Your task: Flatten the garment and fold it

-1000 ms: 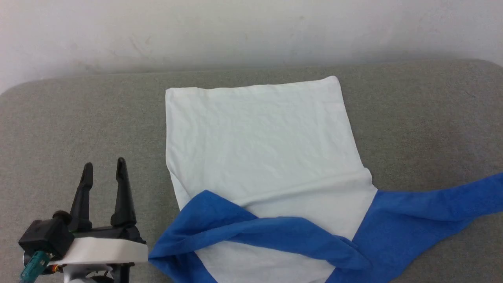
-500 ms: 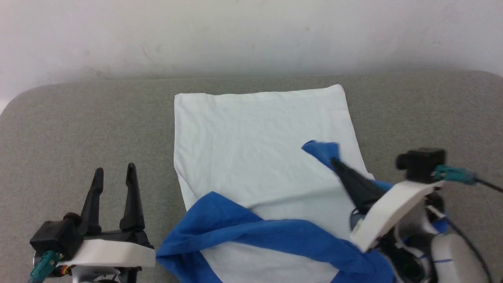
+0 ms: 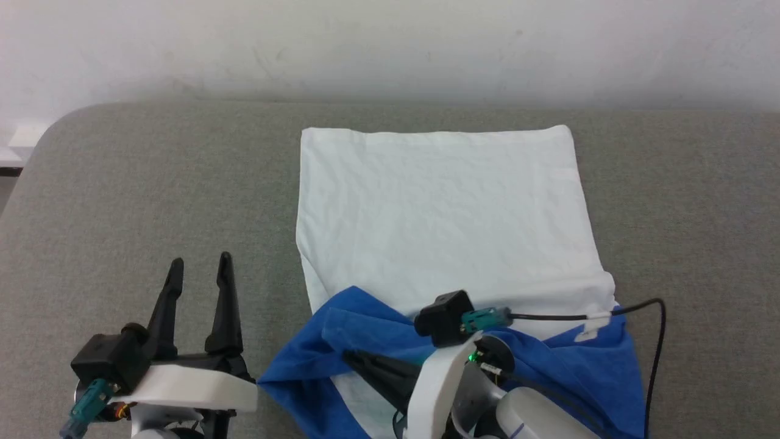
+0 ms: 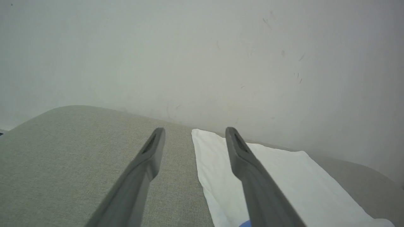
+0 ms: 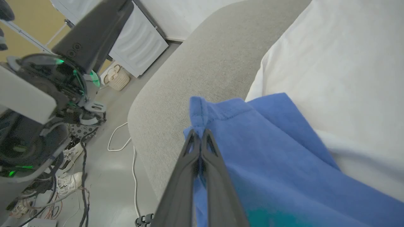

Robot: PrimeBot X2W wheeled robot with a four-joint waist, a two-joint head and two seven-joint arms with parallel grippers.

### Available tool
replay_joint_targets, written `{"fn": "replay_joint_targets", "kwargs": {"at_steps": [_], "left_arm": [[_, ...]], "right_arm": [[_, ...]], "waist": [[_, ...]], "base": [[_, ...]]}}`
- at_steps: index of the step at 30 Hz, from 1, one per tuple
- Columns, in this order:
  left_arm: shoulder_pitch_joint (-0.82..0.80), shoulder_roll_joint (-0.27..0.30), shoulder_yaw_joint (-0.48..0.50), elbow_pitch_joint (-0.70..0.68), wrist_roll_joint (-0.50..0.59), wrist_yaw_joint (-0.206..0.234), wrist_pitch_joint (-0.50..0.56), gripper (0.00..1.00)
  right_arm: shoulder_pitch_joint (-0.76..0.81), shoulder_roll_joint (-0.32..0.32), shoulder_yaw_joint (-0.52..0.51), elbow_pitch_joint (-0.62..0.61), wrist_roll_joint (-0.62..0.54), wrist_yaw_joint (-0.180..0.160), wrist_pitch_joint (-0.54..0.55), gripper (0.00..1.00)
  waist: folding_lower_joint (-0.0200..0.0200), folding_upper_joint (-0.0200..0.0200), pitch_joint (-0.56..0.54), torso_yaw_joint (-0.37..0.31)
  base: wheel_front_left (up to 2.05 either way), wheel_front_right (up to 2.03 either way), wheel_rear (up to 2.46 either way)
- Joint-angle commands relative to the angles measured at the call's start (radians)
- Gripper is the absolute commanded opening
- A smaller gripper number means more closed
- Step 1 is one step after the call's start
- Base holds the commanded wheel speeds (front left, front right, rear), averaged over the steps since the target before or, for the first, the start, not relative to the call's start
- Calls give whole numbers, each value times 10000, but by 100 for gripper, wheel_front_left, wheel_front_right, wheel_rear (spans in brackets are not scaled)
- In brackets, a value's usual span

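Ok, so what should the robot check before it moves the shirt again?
1. Right gripper shut on the hem of the blue sleeve: ok.
2. Left gripper open, beside the garment, over the grey cushion: ok.
3. White body spread flat: ok, lightly wrinkled.
4. Sleeve lying flat: not ok, lifted and bunched.
5. Cloth beneath the right arm smooth: cannot tell, hidden.

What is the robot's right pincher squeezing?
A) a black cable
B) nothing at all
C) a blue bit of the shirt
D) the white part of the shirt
C: in the right wrist view the right gripper has its two fingers pressed together on a blue edge of the garment.
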State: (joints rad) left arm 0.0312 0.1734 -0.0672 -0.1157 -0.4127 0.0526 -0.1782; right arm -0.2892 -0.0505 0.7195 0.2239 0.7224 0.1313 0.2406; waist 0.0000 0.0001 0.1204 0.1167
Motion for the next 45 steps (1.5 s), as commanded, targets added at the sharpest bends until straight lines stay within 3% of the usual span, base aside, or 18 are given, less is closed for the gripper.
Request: {"fn": "replay_joint_targets", "kwargs": {"at_steps": [1, 2, 3, 4, 9, 14, 20, 25, 29, 38, 45], "left_arm": [[-122, -47, -28, 89, -25, -74, -92, 100], [-134, -60, -38, 125, -34, -78, -116, 100], [-149, -70, -45, 163, -42, -80, -139, 100], [-163, -76, -44, 203, -50, -79, -162, 100], [-147, -23, 61, 428, -47, -1, -252, 100], [11, 112, 221, 524, -18, 159, -226, 100], [231, 242, 396, 384, 4, 385, -123, 100], [286, 388, 559, 193, 19, 548, -9, 100], [-24, 617, 740, 91, -21, 608, 189, 100], [-2809, 1587, 915, 782, -570, 82, 1527, 100], [-6293, 2421, 405, 2970, -987, -750, 3425, 100]], "right_arm": [[-261, 2, 267, 485, 118, -6, -179, 14], [-367, 2, 425, 772, 129, -6, -284, 40], [-478, 2, 557, 971, 161, -6, -462, 98], [-591, 2, 673, 1128, 180, -6, -656, 100], [-1175, 2, 951, 1068, -99, -6, -1980, 100], [-1188, -379, 133, 397, -926, -6, -2974, 100], [-245, -1037, -2805, -464, -2859, -6, -3164, 100], [976, -1181, -5382, -1831, -4098, -6, -2472, 100], [1750, -1074, -6789, -3134, -4670, -6, -1842, 100], [1934, -647, -7700, -4882, -4964, -6, -1285, 100], [1542, -375, -7483, -5254, -5051, -6, -1334, 100]], "waist": [[0, -1, 171, 131], [0, -1, 214, 149], [0, -1, 253, 158], [0, -1, 280, 154], [0, -1, 247, -7], [0, -1, -28, -288], [0, -1, -250, -587], [0, -1, -150, -838], [0, -1, 197, -1128], [0, -1, 1688, -1746], [0, -1, 2892, -2210]], "base": [[0, 0, 0], [0, 0, 0], [0, 0, 0], [0, 0, 0], [0, 0, 0], [0, 0, 0], [0, 0, 0], [0, 0, 0], [0, 0, 0], [0, 0, 0], [0, 0, 0]]}}
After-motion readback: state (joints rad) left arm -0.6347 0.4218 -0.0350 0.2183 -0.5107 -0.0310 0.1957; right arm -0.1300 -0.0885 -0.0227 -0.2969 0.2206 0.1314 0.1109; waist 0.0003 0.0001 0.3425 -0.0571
